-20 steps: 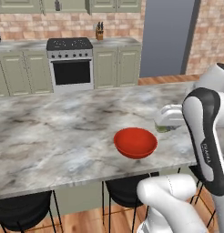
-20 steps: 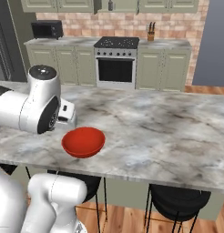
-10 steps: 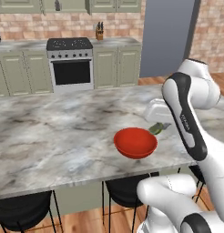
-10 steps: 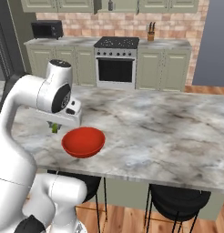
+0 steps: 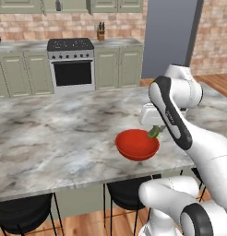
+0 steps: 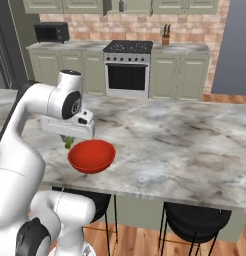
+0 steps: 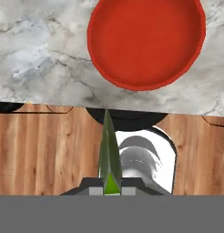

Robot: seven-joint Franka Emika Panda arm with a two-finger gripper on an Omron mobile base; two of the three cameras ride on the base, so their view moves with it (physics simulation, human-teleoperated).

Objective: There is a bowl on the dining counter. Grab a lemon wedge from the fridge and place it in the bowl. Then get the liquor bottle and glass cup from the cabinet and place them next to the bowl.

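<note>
The claw (image 7: 111, 189) was closed tightly on the lemon wedge (image 7: 109, 154), whose point stuck out forward from between the two fingertips. In the hand view the wedge was above the wooden floor and a black stool (image 7: 127, 119), short of the counter edge, and the red bowl (image 7: 146, 41) stood further on, on the marble counter (image 7: 36, 63). In the left base view the wedge (image 5: 155, 132) was just beside the bowl's rim (image 5: 134, 136). The risk, I think, was an early release: the wedge could then hit the rim or fall to the floor. The small wedge could also bounce out if dropped from high.
</note>
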